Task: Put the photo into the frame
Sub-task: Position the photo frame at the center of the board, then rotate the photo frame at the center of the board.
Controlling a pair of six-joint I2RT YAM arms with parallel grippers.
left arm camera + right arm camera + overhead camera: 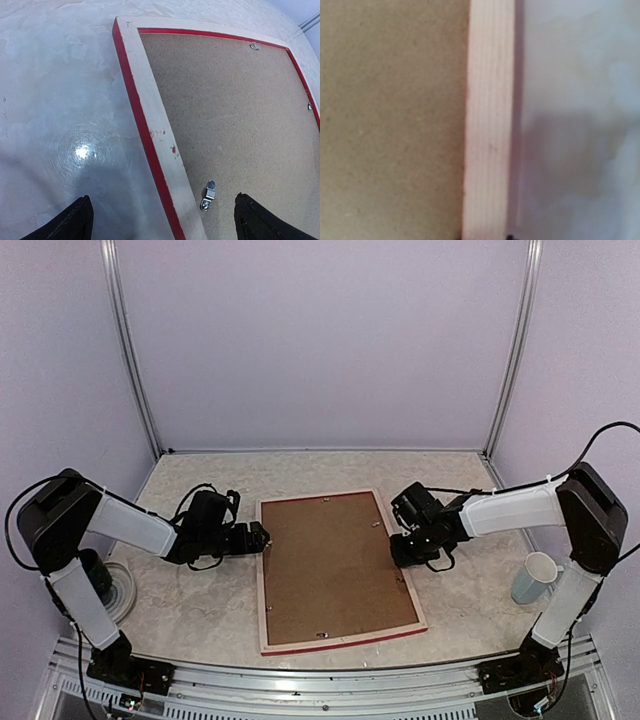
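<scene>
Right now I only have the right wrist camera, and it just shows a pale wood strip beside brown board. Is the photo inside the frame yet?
Observer: I can't confirm that. The frame lies back-up with its brown backing board filling it, and no view shows the photo.
Operator: Where is the left end effector?
Observer: The left end effector is open over the frame's left rail, next to a metal clip.
Operator: Is anything standing near the right arm?
Observer: A pale mug stands off to the frame's right, apart from it.
</scene>
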